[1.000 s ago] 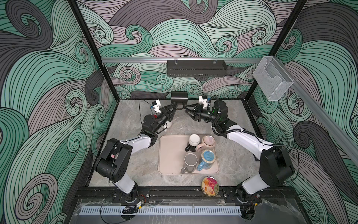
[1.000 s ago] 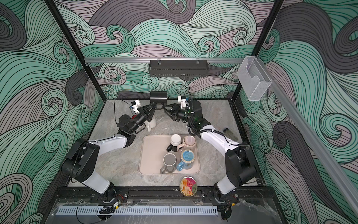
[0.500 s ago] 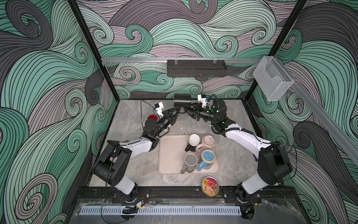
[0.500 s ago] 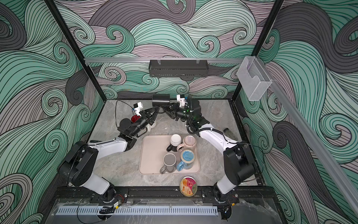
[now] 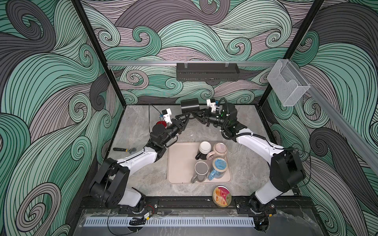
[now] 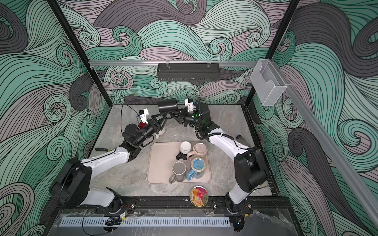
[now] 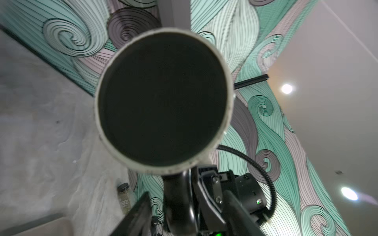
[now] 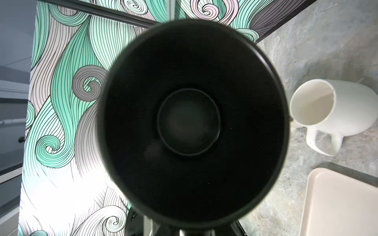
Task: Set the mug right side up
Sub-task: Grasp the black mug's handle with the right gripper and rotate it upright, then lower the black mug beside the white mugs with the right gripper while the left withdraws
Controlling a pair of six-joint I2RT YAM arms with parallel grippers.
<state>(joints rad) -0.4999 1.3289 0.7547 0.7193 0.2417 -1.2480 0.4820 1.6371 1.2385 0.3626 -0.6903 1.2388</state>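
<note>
The black mug (image 5: 189, 105) (image 6: 167, 105) hangs on its side in the air at the back centre, between both grippers. My right gripper (image 5: 195, 116) (image 6: 173, 115) is shut on its handle (image 7: 178, 194), and the right wrist view looks straight into the mug's mouth (image 8: 190, 122), with the right gripper (image 8: 190, 232) mostly hidden behind it. My left gripper (image 5: 186, 119) (image 6: 162, 119) is open. In the left wrist view the left gripper (image 7: 186, 196) has its fingers (image 7: 141, 214) spread either side of the handle without touching it, facing the mug's base (image 7: 163, 100).
A beige tray (image 5: 178, 163) holds several upright mugs. A white mug (image 8: 331, 108) stands upright behind the tray. A fruit-lidded can (image 5: 222, 196) sits at the front, a wrench (image 5: 124, 149) at the left, a red object (image 5: 160, 123) behind the left arm and a jar (image 6: 241, 139) at the right.
The left gripper has opened and let go of the black mug. The right gripper has closed on its handle. The mug has stayed at about the same height and place.
</note>
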